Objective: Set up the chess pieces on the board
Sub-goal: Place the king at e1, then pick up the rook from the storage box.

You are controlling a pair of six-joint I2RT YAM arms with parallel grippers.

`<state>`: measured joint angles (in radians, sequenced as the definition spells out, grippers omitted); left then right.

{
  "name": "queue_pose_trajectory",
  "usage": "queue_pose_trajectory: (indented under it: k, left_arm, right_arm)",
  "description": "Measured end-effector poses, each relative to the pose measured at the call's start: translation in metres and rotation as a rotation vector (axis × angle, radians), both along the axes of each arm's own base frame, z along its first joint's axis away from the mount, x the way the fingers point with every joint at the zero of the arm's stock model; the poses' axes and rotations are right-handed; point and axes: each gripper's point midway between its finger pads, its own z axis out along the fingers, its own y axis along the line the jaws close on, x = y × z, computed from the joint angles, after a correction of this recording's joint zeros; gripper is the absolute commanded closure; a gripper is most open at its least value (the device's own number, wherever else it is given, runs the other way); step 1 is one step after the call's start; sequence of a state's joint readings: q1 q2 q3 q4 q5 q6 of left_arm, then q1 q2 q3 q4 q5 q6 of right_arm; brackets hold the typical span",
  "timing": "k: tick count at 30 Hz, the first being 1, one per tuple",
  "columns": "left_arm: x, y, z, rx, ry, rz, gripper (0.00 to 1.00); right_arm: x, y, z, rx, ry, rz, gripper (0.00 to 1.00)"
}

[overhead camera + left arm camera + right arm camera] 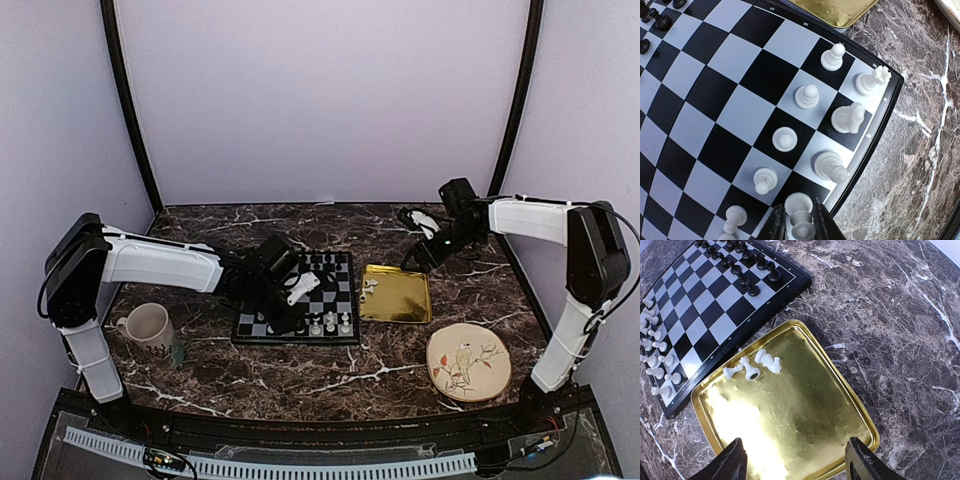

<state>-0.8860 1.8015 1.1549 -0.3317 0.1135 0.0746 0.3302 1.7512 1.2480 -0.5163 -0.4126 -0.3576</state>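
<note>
Left tool point(799, 224): narrow around white piece point(799, 204), bottom of frame; grip unclear.
Right tool point(797, 457): wide open, empty, over gold tray point(810, 405).

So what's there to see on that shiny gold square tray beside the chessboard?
The shiny gold square tray looks like polished metal, with rounded corners and a low raised rim. It lies flat on the dark marbled table, close beside the black-and-silver chessboard. Three small white chess pieces lie toppled near its board-side edge; the rest is bare.
</note>
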Motion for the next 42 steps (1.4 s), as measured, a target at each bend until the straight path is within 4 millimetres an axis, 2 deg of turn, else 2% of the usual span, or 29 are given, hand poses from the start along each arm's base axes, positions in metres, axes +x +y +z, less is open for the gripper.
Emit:
queue_pose_trajectory:
  k: [11, 16, 19, 23, 28, 33, 37, 42]
  left_arm:
    - [0.000, 0.000, 0.000, -0.002, 0.006, 0.009, 0.73]
    - [0.003, -0.003, 0.007, -0.017, -0.005, 0.013, 0.70]
    - [0.006, -0.005, 0.022, -0.045, -0.033, 0.017, 0.69]
    - [0.014, -0.010, 0.052, -0.105, -0.104, 0.032, 0.68]
    - [0.031, -0.019, 0.079, -0.190, -0.194, 0.078, 0.67]
    - [0.044, -0.032, 0.099, -0.291, -0.238, 0.123, 0.66]
    - [0.051, -0.041, 0.113, -0.370, -0.265, 0.153, 0.66]
    - [0.051, -0.039, 0.113, -0.404, -0.271, 0.178, 0.66]
  right_arm:
    - [-0.002, 0.001, -0.002, 0.003, 0.011, 0.008, 0.34]
    - [-0.002, 0.002, -0.002, 0.006, 0.012, 0.013, 0.38]
    - [-0.003, 0.003, -0.001, 0.010, 0.012, 0.021, 0.44]
    - [-0.004, 0.007, -0.001, 0.013, 0.011, 0.046, 0.53]
    - [-0.006, 0.028, -0.006, 0.002, 0.017, 0.104, 0.64]
    - [-0.017, 0.053, -0.027, -0.045, 0.049, 0.191, 0.68]
    - [-0.028, 0.065, -0.043, -0.093, 0.056, 0.258, 0.70]
    - [-0.031, 0.072, -0.054, -0.151, 0.038, 0.309, 0.70]
